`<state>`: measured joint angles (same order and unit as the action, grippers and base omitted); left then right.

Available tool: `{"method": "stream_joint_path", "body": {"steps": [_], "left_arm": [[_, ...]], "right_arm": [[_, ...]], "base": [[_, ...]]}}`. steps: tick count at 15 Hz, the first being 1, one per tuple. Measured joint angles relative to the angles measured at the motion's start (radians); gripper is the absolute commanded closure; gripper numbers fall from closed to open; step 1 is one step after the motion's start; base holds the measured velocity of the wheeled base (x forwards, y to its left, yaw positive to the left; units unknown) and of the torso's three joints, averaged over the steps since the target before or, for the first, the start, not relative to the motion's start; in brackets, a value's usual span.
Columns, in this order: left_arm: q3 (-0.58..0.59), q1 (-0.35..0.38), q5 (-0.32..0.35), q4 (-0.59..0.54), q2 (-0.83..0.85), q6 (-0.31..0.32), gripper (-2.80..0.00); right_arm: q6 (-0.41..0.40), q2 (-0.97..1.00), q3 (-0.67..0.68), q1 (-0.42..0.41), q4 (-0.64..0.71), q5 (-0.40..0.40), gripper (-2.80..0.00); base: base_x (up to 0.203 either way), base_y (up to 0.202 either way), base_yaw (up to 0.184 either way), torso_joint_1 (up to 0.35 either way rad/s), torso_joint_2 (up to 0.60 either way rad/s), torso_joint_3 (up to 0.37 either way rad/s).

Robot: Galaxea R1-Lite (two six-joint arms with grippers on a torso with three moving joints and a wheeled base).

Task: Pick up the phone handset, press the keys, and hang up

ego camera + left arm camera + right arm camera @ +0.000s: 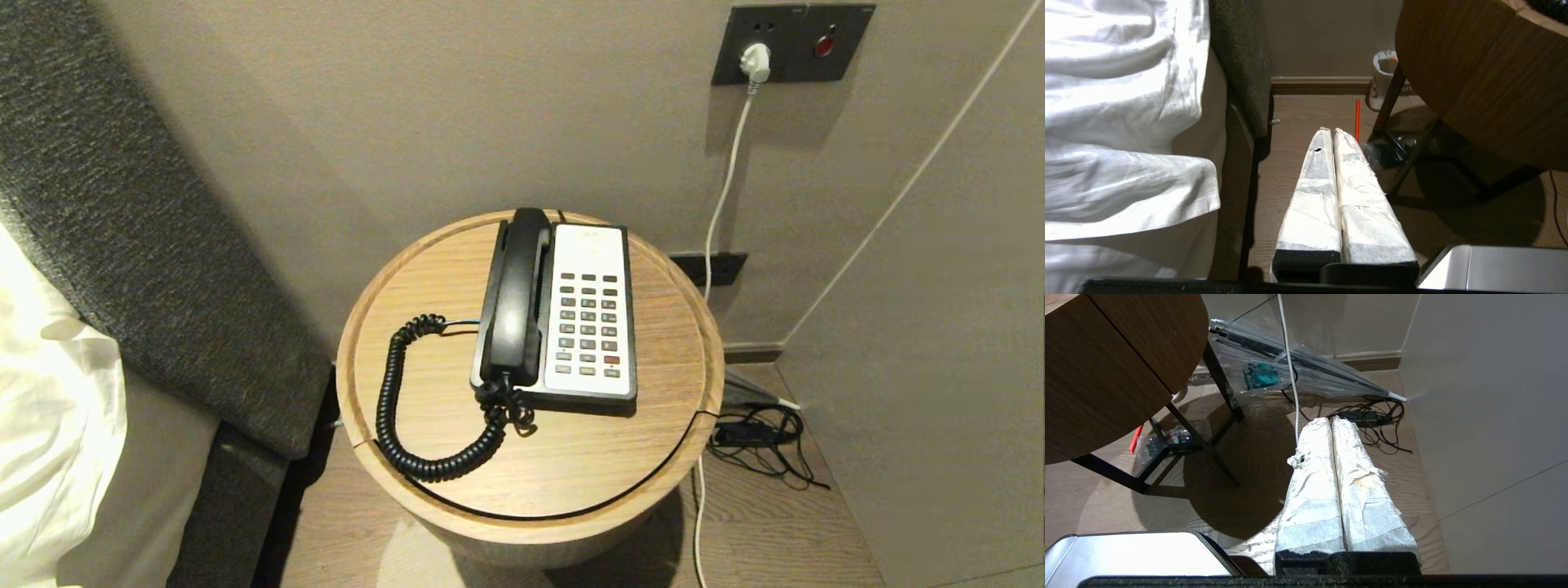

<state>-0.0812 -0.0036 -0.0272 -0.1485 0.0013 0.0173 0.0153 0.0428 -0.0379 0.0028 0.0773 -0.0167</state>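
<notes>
Head view shows the phone handset [516,298] lying in its cradle on the left side of the phone base [589,314], at the centre of the frame on a round wooden table [571,465]. Its coiled cord [408,408] loops out to the lower left across the tabletop. Neither arm appears here. Left gripper [1329,131] hangs low over the floor between the bed [1122,122] and the table, fingers pressed together and empty. Right gripper [1329,419] hangs over the floor near tangled cables [1380,420], fingers likewise closed on nothing.

Head looks down – wrists low, sharing table [392,294].
</notes>
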Motion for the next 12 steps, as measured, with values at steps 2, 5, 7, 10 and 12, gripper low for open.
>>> {"method": "stream_joint_path", "body": {"steps": [2, 5, 7, 10, 12], "left_arm": [[0.023, 0.001, 0.025, 0.022, 0.000, 0.030, 0.00], [0.049, 0.002, 0.037, 0.073, 0.000, 0.062, 0.00], [0.055, 0.002, 0.037, 0.074, 0.000, 0.062, 0.00], [0.055, 0.002, 0.037, 0.076, -0.001, 0.050, 0.00], [0.055, 0.002, 0.033, 0.079, -0.001, 0.042, 0.00]], "right_arm": [[0.000, 0.000, 0.001, 0.000, 0.000, 0.000, 0.00], [0.000, 0.000, 0.001, 0.000, 0.001, 0.000, 0.00], [-0.002, 0.000, 0.001, 0.000, 0.015, 0.000, 0.00], [-0.002, 0.000, -0.001, 0.000, 0.005, 0.001, 0.00], [-0.002, 0.000, 0.000, 0.000, 0.004, 0.001, 0.00]], "base": [[0.000, 0.000, 0.000, 0.000, 0.00, 0.000], [0.000, 0.000, 0.000, 0.000, 0.00, 0.000], [0.000, 0.000, 0.000, 0.000, 0.00, 0.000], [0.000, 0.000, 0.000, 0.000, 0.00, 0.000], [0.000, 0.000, 0.000, 0.000, 0.00, 0.000]]}}
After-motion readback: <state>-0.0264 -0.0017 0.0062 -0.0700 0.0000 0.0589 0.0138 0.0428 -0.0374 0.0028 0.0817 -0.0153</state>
